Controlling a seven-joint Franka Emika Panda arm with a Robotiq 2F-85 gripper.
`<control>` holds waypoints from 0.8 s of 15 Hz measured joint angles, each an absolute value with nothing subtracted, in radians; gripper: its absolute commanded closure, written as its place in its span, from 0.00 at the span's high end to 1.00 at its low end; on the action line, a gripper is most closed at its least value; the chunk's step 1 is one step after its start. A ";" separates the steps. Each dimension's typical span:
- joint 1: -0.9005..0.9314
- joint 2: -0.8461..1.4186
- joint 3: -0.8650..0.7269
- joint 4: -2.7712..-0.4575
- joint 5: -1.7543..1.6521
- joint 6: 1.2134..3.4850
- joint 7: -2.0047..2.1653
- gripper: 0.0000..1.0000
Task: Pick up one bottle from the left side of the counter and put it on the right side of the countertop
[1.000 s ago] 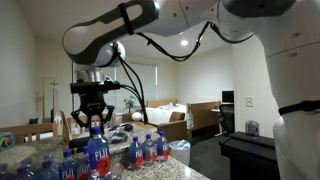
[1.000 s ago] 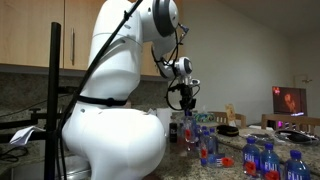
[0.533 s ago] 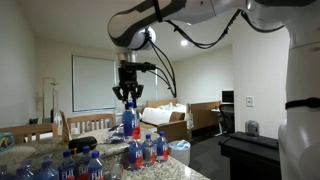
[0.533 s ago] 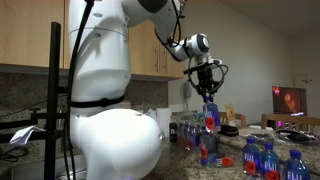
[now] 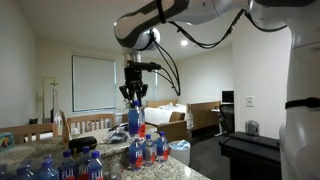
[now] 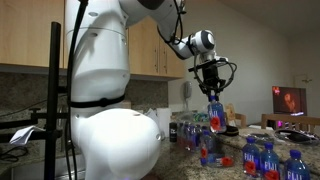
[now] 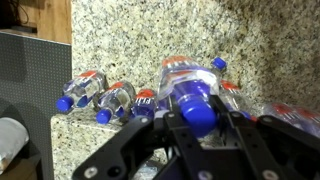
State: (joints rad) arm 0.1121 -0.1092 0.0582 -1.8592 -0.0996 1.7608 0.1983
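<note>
My gripper (image 5: 134,98) is shut on a clear water bottle (image 5: 134,118) with blue cap and blue label, holding it upright in the air above the speckled counter (image 5: 185,150). In an exterior view the held bottle (image 6: 215,114) hangs under the gripper (image 6: 213,93) above other bottles. In the wrist view the blue cap (image 7: 196,108) sits between the black fingers (image 7: 196,125), with the granite counter (image 7: 140,35) far below. Several like bottles (image 5: 148,150) stand on the counter below.
More bottles (image 5: 70,166) stand at the counter's near end, and several stand in a row (image 6: 262,160) in an exterior view. Bottles (image 7: 100,93) show below in the wrist view. A dark cabinet (image 5: 250,152) stands beyond the counter edge. Wooden cupboards (image 6: 150,50) hang behind.
The gripper has lifted the bottle off the counter and carried it sideways along it; over the last half second it moved a little further.
</note>
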 measured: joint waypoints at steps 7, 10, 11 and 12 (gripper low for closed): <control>0.053 -0.096 0.016 -1.858 -0.105 1.762 0.186 0.11; -0.003 -0.094 -0.044 -1.852 -0.105 1.762 0.110 0.11; -0.025 -0.090 -0.067 -1.846 -0.105 1.762 0.073 0.11; -0.045 -0.084 -0.091 -1.837 -0.105 1.762 0.033 0.11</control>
